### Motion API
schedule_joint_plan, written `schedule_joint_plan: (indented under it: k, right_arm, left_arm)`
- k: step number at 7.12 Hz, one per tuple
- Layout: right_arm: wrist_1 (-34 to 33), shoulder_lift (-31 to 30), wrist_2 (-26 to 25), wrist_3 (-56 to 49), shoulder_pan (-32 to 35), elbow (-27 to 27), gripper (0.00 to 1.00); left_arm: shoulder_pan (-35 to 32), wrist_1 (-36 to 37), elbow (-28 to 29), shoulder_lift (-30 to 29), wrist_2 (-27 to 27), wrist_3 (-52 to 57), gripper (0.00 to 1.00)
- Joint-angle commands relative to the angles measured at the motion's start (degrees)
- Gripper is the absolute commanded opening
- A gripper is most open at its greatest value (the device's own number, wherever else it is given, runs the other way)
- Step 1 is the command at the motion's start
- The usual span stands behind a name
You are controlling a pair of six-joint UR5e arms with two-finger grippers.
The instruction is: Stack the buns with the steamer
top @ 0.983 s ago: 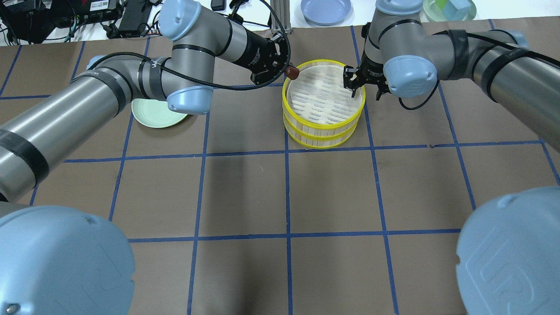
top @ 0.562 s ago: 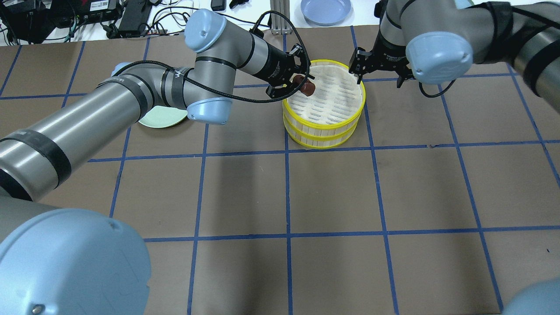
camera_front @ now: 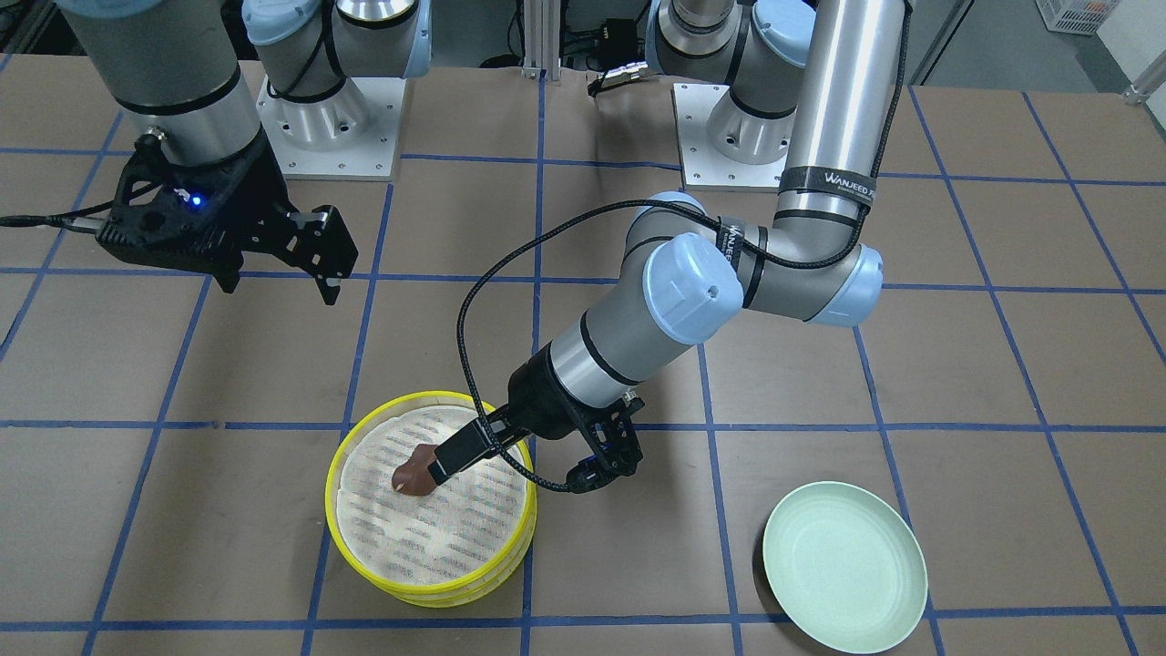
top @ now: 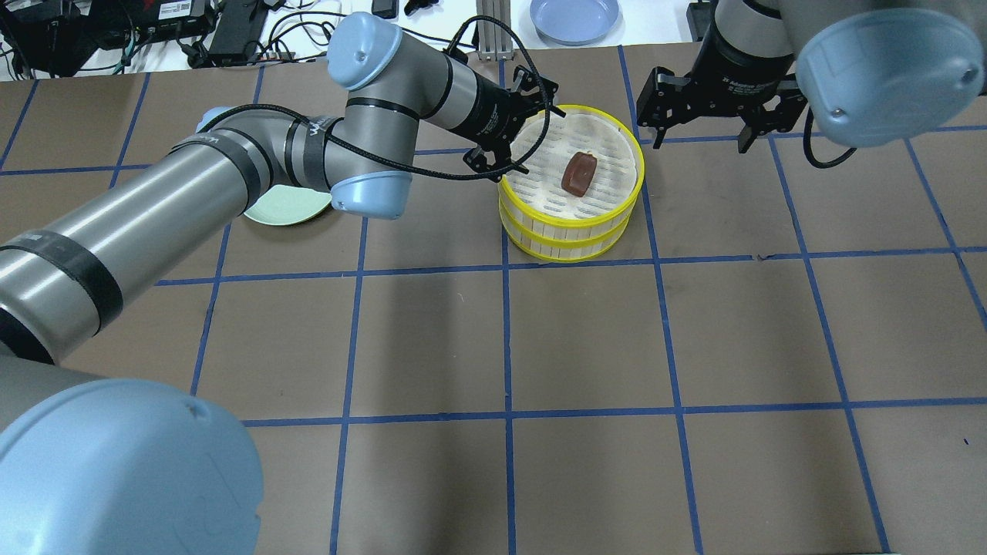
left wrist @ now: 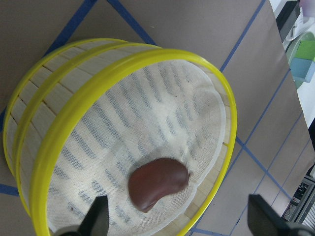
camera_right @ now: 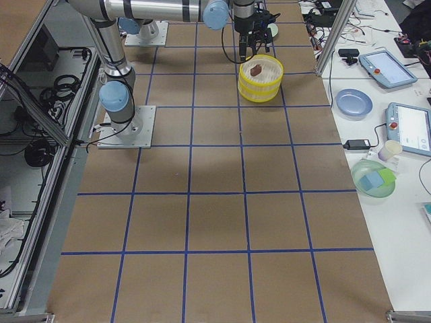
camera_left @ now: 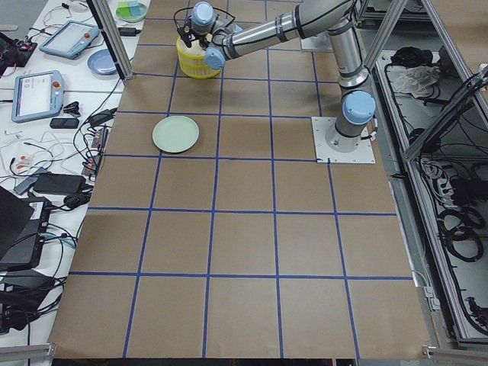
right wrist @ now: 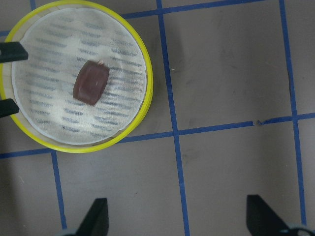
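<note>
I am seeing the oval bun (top: 578, 173) lying inside the stacked steamer (top: 570, 230), on its top tier, with the plate (top: 284, 208) sitting well left of it on the table (top: 432, 339).

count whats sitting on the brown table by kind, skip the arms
brown bun: 1
yellow steamer: 1
green plate: 1
total: 3

Silver arms (camera_front: 838, 91), pale-blue joint caps (camera_front: 679, 287) (black cables (camera_front: 463, 314))

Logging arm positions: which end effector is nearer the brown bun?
Left. The left end effector is open at the steamer rim beside the brown bun; the right end effector hangs outside the steamer, farther off.
</note>
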Motion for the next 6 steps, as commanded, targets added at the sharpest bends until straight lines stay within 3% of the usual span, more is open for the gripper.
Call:
schedule_joint_plan:
  k: [1, 3, 5, 6]
  right_arm:
    - [1.2, -3.4, -0.1, -2.2, 0.1, 0.1, 1.00]
    - [0.5, -3.0, -0.6, -5.0, -0.3, 0.2, 1.00]
    - [0.5, -3.1, -0.5, -5.6, -0.3, 0.2, 1.00]
    - [0.6, -2.8, 0.1, -5.3, -0.3, 0.3, 1.00]
  left_arm:
    - [1.0, -3.0, 0.8, 2.3, 1.1, 11.6, 0.99]
    - [7.7, -15.6, 1.2, 6.9, 3.1, 32.9, 1.00]
    - [15.2, -34.8, 4.6, 12.1, 17.3, 54.2, 1.00]
    - [17.8, -41.9, 6.6, 14.7, 22.6, 57.2, 1.00]
